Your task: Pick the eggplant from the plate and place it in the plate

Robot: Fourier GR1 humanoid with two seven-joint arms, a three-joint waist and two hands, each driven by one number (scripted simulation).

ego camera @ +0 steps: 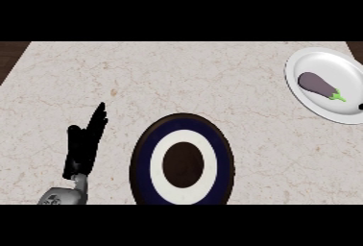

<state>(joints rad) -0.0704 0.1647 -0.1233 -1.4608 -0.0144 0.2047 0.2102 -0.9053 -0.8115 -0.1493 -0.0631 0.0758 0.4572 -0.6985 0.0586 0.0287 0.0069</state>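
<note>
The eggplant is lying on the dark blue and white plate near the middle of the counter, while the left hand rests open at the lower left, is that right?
Not quite: the head view shows the eggplant on the white plate at the counter's right edge. The dark blue and white plate holds nothing. The left hand does rest open at lower left.

Marble counter (212,77), two plates (183,161) (327,81)

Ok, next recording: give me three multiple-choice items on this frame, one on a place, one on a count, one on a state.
1. Where does the eggplant lie?
A. on the white plate at the far right
B. on the dark ringed plate
C. on the bare counter

2. How many plates show?
A. one
B. two
C. three

3. How is the left hand?
A. curled round the eggplant
B. open, holding nothing
C. pressing on the white plate

Answers: 1 A, the eggplant rests inside the white plate's rim. 2 B, one white plate and one dark ringed plate. 3 B, straight fingers over the counter, apart from both plates.
</note>
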